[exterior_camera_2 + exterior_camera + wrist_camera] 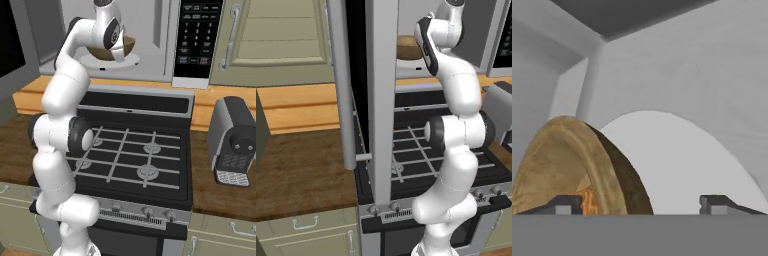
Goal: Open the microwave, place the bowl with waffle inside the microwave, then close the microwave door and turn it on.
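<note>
Bowl (111, 50) holding the waffle (587, 202) is sitting on the turntable (131, 61) inside the open microwave (150, 30), gripper (643, 204) spread open around its rim.

— What sort of place is this?

— A home kitchen. A black gas stove (132, 150) with grates and burners sits in the middle, a row of knobs along its front edge.

— What else says kitchen?

— A microwave (165, 35) is mounted above the stove, its door (363, 95) swung open and a dark keypad strip on its right side. Wooden countertops (298, 165) run on both sides of the stove, with beige cabinets (306, 227) and drawers below and more cabinets (235, 40) up on the wall.

— Any small appliances?

— A grey coffee machine (234, 142) stands on the counter to the right of the stove.
</note>
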Controlling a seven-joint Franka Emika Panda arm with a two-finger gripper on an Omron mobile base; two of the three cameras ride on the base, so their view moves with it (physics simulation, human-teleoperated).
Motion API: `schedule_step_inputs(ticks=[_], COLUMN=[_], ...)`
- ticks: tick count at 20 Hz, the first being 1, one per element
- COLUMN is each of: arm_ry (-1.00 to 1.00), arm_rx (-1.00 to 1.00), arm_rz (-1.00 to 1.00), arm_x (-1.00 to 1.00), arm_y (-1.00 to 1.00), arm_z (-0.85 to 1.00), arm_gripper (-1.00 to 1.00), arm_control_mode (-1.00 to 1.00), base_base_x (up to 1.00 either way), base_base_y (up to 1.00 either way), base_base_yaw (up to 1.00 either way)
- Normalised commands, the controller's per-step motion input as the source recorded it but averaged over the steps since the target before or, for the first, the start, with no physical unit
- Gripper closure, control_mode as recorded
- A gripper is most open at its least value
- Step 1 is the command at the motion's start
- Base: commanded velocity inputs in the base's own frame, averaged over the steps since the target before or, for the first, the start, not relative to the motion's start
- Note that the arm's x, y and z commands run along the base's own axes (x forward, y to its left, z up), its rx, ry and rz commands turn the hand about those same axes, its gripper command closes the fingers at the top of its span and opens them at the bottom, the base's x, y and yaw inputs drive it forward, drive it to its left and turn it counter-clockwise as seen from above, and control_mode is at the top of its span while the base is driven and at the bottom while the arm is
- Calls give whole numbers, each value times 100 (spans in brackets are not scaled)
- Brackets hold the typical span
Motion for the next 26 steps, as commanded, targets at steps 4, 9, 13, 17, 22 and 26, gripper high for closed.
schedule_step_inputs(ticks=[4,9,13,17,22,26], arm_ry=[-37,-23,-18,-17,-16,-14], arm_rx=[1,0,0,0,0,0], arm_rz=[-3,0,0,0,0,0], arm_x=[-71,-99,-100,-100,-100,-100], arm_y=[-2,0,0,4,13,13], arm_z=[52,24,-8,-2,-13,-20], arm_gripper=[-100,-100,-100,-100,100,100], arm_control_mode=[-100,-100,-100,-100,-100,-100], base_base_x=[0,0,0,0,0,0], base_base_y=[0,0,0,0,0,0], base_base_yaw=[0,0,0,0,0,0])
